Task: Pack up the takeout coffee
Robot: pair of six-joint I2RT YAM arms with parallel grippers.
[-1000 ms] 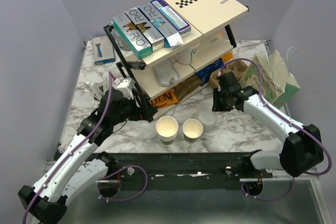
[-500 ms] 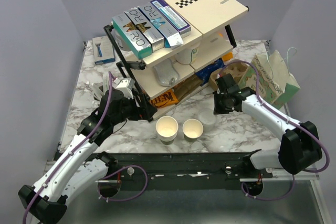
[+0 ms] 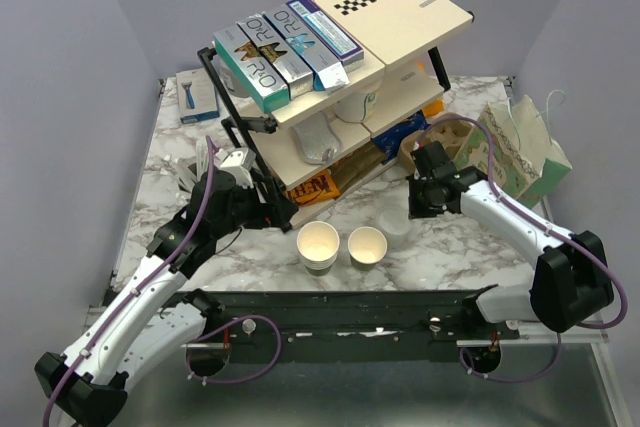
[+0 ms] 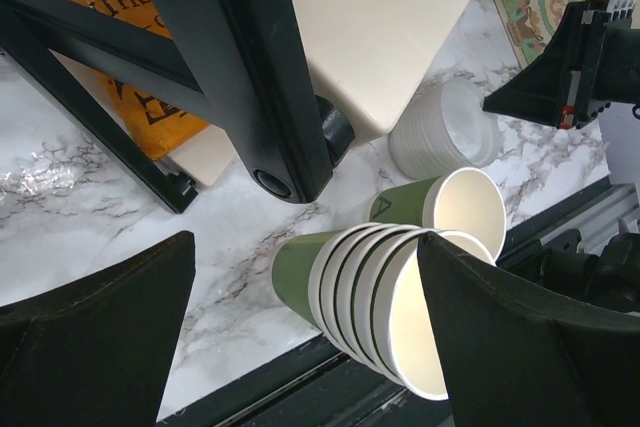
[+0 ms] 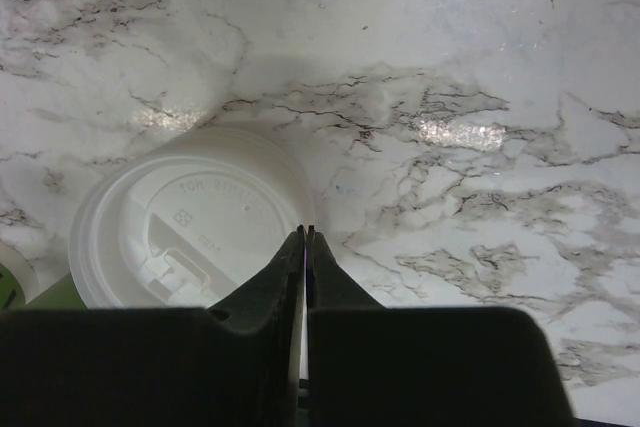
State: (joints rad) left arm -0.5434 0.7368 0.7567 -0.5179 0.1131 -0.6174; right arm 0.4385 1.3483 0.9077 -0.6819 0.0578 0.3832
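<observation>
Right claw (image 5: 305, 234) squeezed shut, tips at the 3 o'clock rim of the white lid (image 5: 185, 237). Single green cup (image 3: 367, 245) upright and uncovered on the table (image 3: 450, 257), at 8 o'clock from that claw, past the lid. Left claw (image 4: 305, 247) gaping wide.

Cup stack (image 3: 318, 245), single cup (image 3: 366, 245), white lids (image 3: 393, 230) side by side

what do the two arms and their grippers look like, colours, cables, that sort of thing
The left arm and right arm have smooth white shells on the links and chunky black joint housings. A thin purple cable runs loosely along each, looping clear of the links. The left gripper and right gripper have plain black fingers tapering to narrow wedge tips.
</observation>
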